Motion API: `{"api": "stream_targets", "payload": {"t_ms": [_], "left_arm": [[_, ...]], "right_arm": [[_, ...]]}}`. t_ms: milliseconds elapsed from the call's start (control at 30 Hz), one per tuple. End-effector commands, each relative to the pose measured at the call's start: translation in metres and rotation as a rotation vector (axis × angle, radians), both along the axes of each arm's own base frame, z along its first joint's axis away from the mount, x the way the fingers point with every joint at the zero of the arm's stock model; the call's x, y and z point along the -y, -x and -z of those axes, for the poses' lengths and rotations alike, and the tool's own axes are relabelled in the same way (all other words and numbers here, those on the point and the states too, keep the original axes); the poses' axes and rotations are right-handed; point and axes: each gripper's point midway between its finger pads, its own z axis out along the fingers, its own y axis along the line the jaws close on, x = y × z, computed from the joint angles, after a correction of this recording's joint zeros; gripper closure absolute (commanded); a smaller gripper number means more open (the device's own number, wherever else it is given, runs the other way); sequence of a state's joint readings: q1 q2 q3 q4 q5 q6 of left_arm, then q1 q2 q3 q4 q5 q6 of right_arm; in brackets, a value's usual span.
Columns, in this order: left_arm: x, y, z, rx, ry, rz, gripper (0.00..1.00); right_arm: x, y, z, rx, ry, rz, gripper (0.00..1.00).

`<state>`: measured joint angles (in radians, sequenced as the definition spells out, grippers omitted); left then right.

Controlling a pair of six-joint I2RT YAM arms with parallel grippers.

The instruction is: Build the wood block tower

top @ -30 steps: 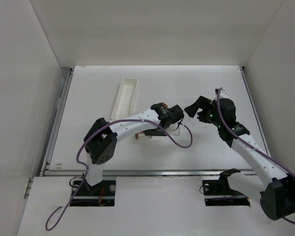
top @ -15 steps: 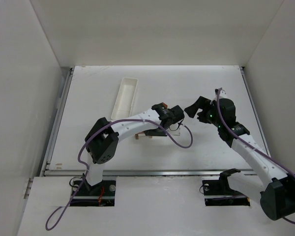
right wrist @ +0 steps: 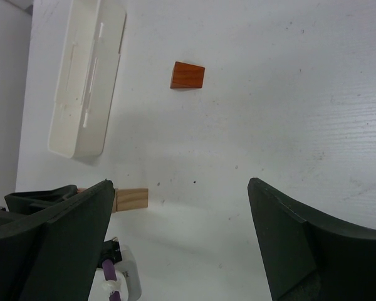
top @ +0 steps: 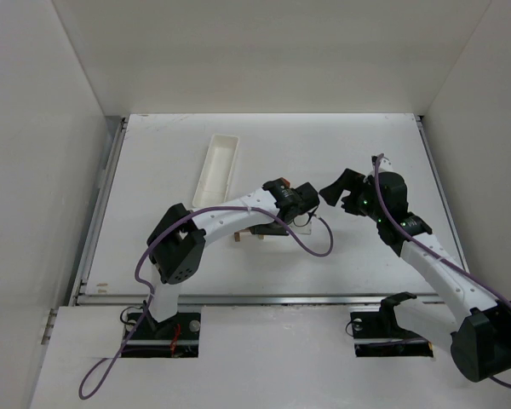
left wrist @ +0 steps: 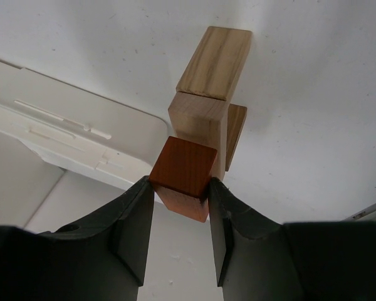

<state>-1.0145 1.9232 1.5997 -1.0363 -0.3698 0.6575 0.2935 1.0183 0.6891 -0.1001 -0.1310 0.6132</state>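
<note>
My left gripper (left wrist: pixel 180 184) is shut on an orange-red block (left wrist: pixel 182 168) and holds it just over the near end of a small group of tan wooden blocks: a crossbar (left wrist: pixel 214 54), an upright (left wrist: pixel 199 121) and a second piece (left wrist: pixel 236 127). In the top view the left gripper (top: pixel 268 223) is under its arm, and only bits of tan wood (top: pixel 238 241) show. My right gripper (right wrist: pixel 180 183) is open and empty above the table, also in the top view (top: pixel 338 194). A second orange-red block (right wrist: pixel 187 75) lies loose on the table. A tan block end (right wrist: pixel 131 199) shows beside the left gripper.
The long white tray (top: pixel 219 169) lies at the back left of the blocks; it also shows in the left wrist view (left wrist: pixel 62 122) and the right wrist view (right wrist: pixel 81 81). A purple cable (top: pixel 311 243) loops from the left arm over the table. White walls enclose the table.
My left arm has stayed in place over the blocks, still holding the orange-red block. My right arm has hardly moved.
</note>
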Motion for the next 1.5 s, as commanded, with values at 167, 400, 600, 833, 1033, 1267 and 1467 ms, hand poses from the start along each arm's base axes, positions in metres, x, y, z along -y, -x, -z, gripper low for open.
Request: {"api": "stream_targets", "payload": {"t_ms": [167,400,600,833,1033,1267,1467], "left_arm": [[0.003,0.001,-0.007,-0.003,0.008,0.024,1.00],[0.002,0.003,-0.004,-0.015,0.005,0.024,1.00],[0.004,0.006,-0.002,-0.035,0.017,0.026,1.00],[0.001,0.006,-0.001,-0.032,0.005,0.025,1.00],[-0.001,0.006,0.000,-0.029,-0.008,0.025,1.00],[-0.003,0.009,0.001,-0.042,-0.012,0.025,0.85],[-0.003,0.009,0.001,-0.042,-0.012,0.025,0.82]], "right_arm": [[0.005,-0.002,-0.010,0.037,0.006,0.013,0.07],[0.005,-0.002,-0.010,0.037,0.006,0.013,0.07],[0.005,-0.002,-0.010,0.037,0.006,0.013,0.07],[0.005,-0.002,-0.010,0.037,0.006,0.013,0.07],[0.005,-0.001,-0.008,0.028,0.009,0.013,0.07],[0.007,-0.002,-0.008,0.029,0.013,0.022,0.07],[0.007,-0.002,-0.008,0.029,0.013,0.022,0.07]]}}
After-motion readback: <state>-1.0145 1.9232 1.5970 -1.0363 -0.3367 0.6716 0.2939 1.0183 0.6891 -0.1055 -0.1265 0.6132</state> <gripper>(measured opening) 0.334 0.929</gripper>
